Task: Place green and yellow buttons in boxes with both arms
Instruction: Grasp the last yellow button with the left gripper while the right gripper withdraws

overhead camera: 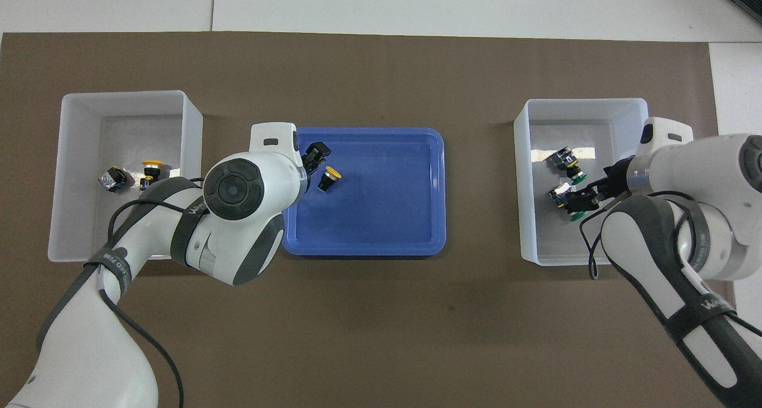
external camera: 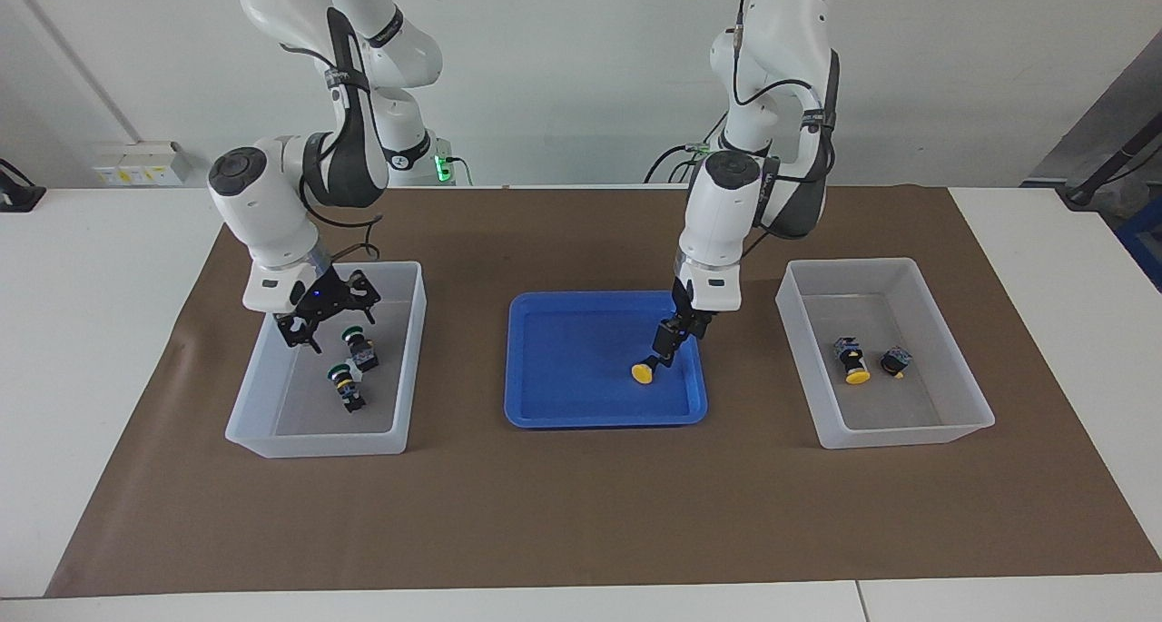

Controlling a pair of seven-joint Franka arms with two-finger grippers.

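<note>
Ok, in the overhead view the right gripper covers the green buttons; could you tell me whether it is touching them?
Observer: No. The facing view shows the right gripper open and raised, clear of both green buttons, which lie on the box floor.
Operator: Thank you. Is the left gripper down at the yellow button?
Observer: It is still above the tray, its tips not yet down at the button's black body. They do not touch it yet.
</note>
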